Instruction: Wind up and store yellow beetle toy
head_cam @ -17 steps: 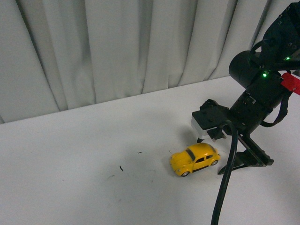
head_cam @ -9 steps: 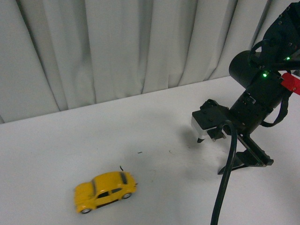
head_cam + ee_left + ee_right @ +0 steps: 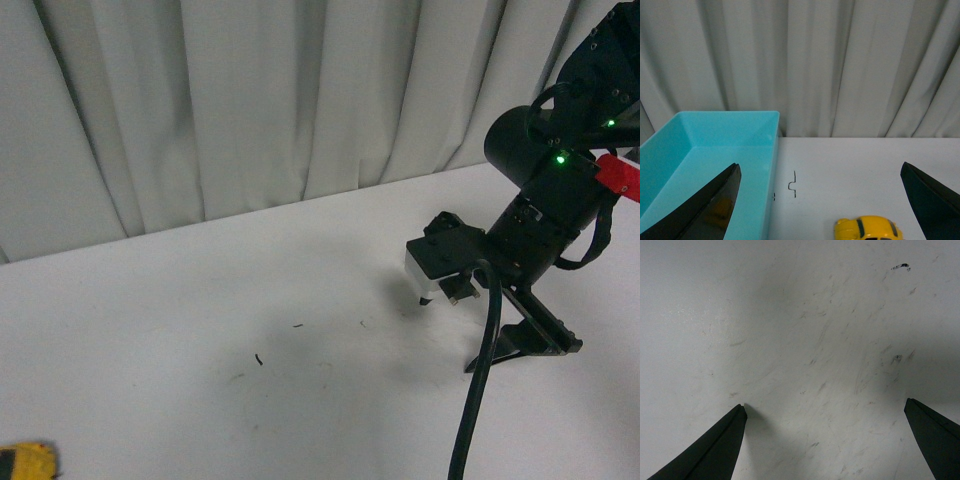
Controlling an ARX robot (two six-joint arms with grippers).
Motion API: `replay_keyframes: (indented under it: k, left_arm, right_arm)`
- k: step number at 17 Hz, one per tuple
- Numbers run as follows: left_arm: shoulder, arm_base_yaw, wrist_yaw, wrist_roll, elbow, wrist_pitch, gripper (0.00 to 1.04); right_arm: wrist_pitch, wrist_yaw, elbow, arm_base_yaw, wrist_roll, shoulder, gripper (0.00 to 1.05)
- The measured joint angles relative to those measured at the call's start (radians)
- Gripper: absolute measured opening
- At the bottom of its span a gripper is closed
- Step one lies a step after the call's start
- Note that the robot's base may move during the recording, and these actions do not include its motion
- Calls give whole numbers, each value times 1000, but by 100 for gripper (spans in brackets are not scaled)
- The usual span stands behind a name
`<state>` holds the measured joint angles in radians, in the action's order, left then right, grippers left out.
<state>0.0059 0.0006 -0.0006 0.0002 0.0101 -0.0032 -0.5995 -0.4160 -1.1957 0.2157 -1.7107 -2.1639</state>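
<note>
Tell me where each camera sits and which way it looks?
Front view: on the robot's body, facing over the white table to the curtain; right arm, right hand show.
Left wrist view: on the left arm, looking along the table past the open left hand at a teal bin.
Right wrist view: on the right arm, looking down at scuffed table between open fingers.
Shared: yellow beetle toy, front and left wrist views.

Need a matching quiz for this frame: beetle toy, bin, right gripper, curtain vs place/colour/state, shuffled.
Column A
1 yellow beetle toy
2 bin
3 right gripper
4 curtain

Column B
a open, holding nothing
b turquoise
c on the table, outside the bin
d pale grey, behind the table

Pairs: 1-c, 2-b, 3-a, 4-d
</note>
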Motion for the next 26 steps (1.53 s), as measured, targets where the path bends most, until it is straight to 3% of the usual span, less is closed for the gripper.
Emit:
replay_keyframes:
  k: [6, 10, 13, 17, 18, 19, 21, 22, 23, 24, 26]
  left_arm:
    - [0, 0, 0, 0, 0, 0, 98]
    - [0, 0, 0, 0, 0, 0, 98]
    - [0, 0, 0, 0, 0, 0, 98]
    - [0, 0, 0, 0, 0, 0, 98]
    - [0, 0, 0, 0, 0, 0, 98]
    - [0, 0, 0, 0, 0, 0, 98]
    - [0, 0, 0, 0, 0, 0, 98]
    - [0, 0, 0, 0, 0, 0, 98]
    - [0, 0, -1, 0, 0, 0, 98]
    - [0, 0, 0, 0, 0, 0, 98]
    - [0, 0, 0, 0, 0, 0, 98]
  right_arm:
    - [14, -5, 8, -13, -2, 13, 98]
    - [100, -57, 5, -27, -15, 47, 98]
    - [166, -72, -40, -34, -19, 145, 98]
    - [126, -146, -144, -32, -14, 318, 98]
    - [223, -135, -126, -36, 43, 364, 96]
    - [564, 28, 8, -57, 214, 430, 87]
    - [949, 212, 277, -86, 605, 571, 71]
    - [1163, 280, 437, -99, 928, 674, 58]
    - [1278, 305, 544, -110, 1208, 794, 45]
    - [1273, 320, 618, -118, 1408, 913, 35]
    - [1309, 335, 748, -140, 1603, 1048, 13]
